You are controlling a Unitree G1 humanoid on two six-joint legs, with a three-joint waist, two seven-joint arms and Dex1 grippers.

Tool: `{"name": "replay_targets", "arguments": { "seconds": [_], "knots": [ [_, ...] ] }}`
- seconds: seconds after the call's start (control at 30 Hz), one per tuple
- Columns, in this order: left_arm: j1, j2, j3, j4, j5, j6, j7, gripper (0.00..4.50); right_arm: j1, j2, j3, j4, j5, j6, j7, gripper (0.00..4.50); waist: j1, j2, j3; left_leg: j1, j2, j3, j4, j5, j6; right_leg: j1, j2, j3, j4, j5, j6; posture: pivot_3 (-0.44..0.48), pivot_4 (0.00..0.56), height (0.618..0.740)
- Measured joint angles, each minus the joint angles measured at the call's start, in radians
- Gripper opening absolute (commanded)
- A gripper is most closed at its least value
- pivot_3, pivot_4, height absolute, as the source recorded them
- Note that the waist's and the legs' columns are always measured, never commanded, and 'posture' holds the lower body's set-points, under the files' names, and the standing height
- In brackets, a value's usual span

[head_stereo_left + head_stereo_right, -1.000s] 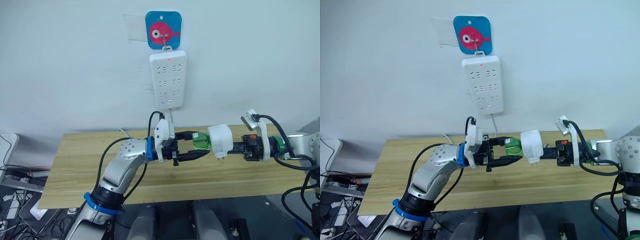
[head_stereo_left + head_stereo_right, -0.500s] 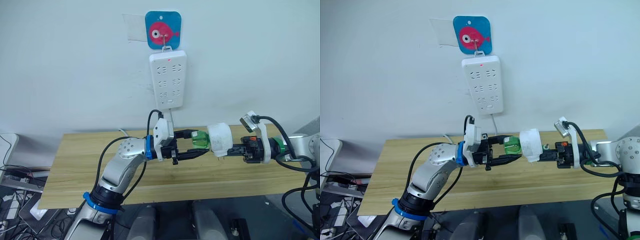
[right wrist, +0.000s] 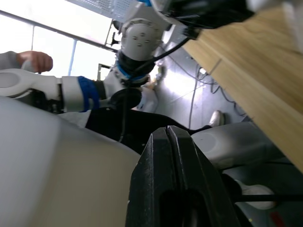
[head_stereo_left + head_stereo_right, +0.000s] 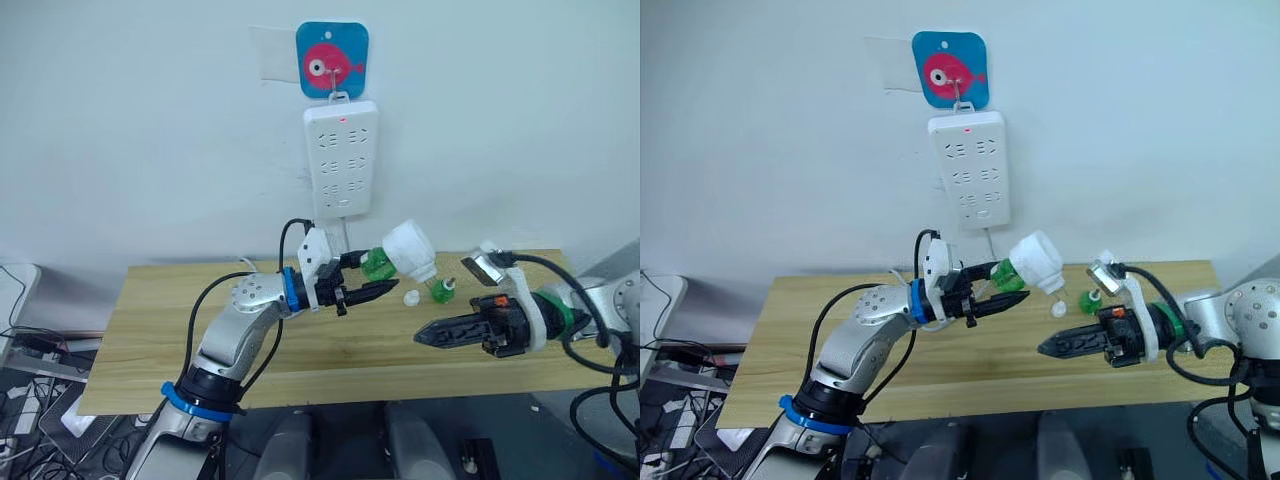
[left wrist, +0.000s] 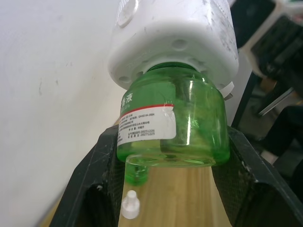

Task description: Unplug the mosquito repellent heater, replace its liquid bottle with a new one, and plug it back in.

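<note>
Wooden table (image 4: 180, 330) below wall-hung power strip (image 4: 341, 158). Left gripper (image 4: 368, 282) clamps green bottle (image 5: 173, 125), mosquito repellent heater (image 4: 409, 249) attached, raised mid-air. Right gripper (image 4: 428, 337) clenched, empty. Spare bottle (image 4: 441, 291) and cap (image 4: 410, 297) on table. Advice: steady bottle, regrip heater squarely, twist straight.

wall (image 4: 150, 120): pale, plain | table (image 4: 180, 330): light wood, against wall | floor (image 4: 40, 420): cluttered with cables

Left tool (image 4: 372, 285) raised and clamped; right tool (image 4: 424, 338) closed, empty, slightly higher.
</note>
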Motion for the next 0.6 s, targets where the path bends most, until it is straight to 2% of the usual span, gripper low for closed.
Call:
{"name": "replay_targets", "arguments": {
  "seconds": [0.13,0.23,0.27,0.37,0.43,0.53,0.6],
  "knots": [
    [0.007,0.002,0.0,-0.021,-0.04,0.067,-0.003,2.23,0.017,-0.018,0.006,-0.021,-0.046,-0.035,0.036,0.02,-0.002,0.0,0.0,0.001,0.001,0.0,0.0,0.0,0.0,0.0,0.0,0.0,0.001,0.0,0.0,-0.128,0.23,0.74],
    [0.018,0.022,0.019,-0.045,-0.097,0.158,-0.006,2.23,0.041,-0.081,0.031,-0.06,-0.147,-0.115,0.104,0.02,-0.004,0.0,0.0,0.001,0.001,0.0,0.0,0.0,0.0,0.0,0.001,-0.001,0.001,0.0,0.0,-0.126,0.23,0.74],
    [0.018,0.037,0.03,-0.048,-0.121,0.192,-0.009,2.23,0.055,-0.108,0.044,-0.073,-0.191,-0.163,0.139,0.18,-0.004,0.0,0.0,0.001,0.001,0.0,0.0,0.0,0.0,0.0,0.001,-0.001,0.001,0.0,0.0,-0.126,0.229,0.74],
    [0.023,0.124,0.098,-0.054,-0.229,0.347,-0.03,2.23,0.136,-0.23,0.103,-0.088,-0.412,-0.403,0.284,0.8,-0.005,0.0,0.0,0.001,0.001,0.0,0.0,0.0,0.0,0.0,0.002,-0.001,0.001,0.0,0.001,-0.125,0.224,0.74],
    [0.023,0.159,0.14,-0.055,-0.285,0.422,-0.036,2.23,0.167,-0.266,0.129,-0.077,-0.531,-0.55,0.368,1.55,-0.006,0.0,0.0,0.001,0.001,0.0,0.0,0.0,0.0,0.0,0.001,-0.001,0.001,0.0,0.001,-0.126,0.222,0.74],
    [0.022,0.179,0.154,-0.068,-0.324,0.477,-0.052,2.23,0.179,-0.256,0.152,-0.034,-0.671,-0.745,0.447,2.56,-0.006,0.0,0.0,0.002,0.001,0.0,0.0,0.0,-0.001,0.001,0.001,-0.001,0.001,0.0,0.001,-0.127,0.217,0.74],
    [0.022,0.182,0.144,-0.064,-0.271,0.416,-0.058,2.23,0.149,-0.205,0.154,0.007,-0.701,-0.779,0.449,3.34,-0.005,0.0,0.0,0.002,0.001,0.0,0.0,0.001,-0.003,0.001,0.001,-0.001,0.001,0.0,0.0,-0.127,0.213,0.74]
  ]
}}
